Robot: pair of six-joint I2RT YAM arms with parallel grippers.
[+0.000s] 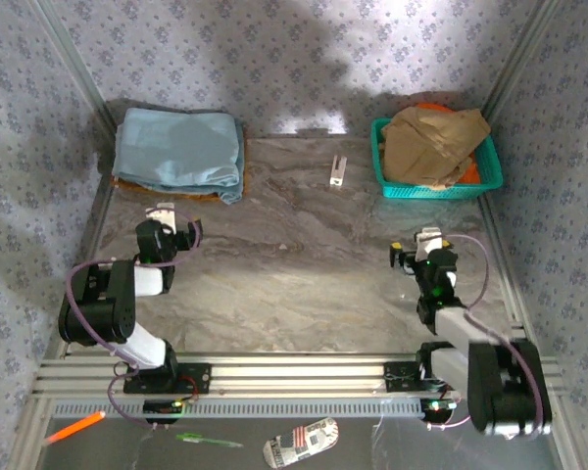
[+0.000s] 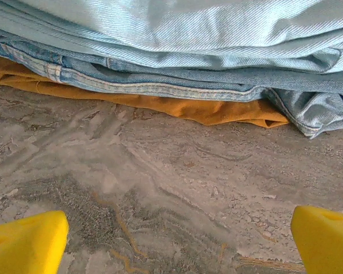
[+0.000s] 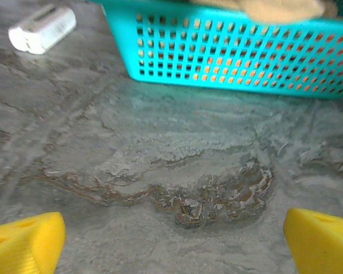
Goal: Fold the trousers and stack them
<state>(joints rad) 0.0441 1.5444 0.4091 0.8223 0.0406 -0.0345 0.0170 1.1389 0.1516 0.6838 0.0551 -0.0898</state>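
The pale sky-blue trousers lie folded on top of a stack at the back left of the table. In the left wrist view their smooth cloth rests on a darker denim garment, with an orange-brown one at the bottom. My left gripper sits just in front of the stack, open, its yellow fingertips wide apart over bare table. Near the right side my right gripper is open too, nothing between its fingertips, facing the basket across bare table.
A teal basket at the back right holds a crumpled tan-brown garment; its mesh wall is close ahead in the right wrist view. A small white block lies between stack and basket. Patterned walls enclose the table.
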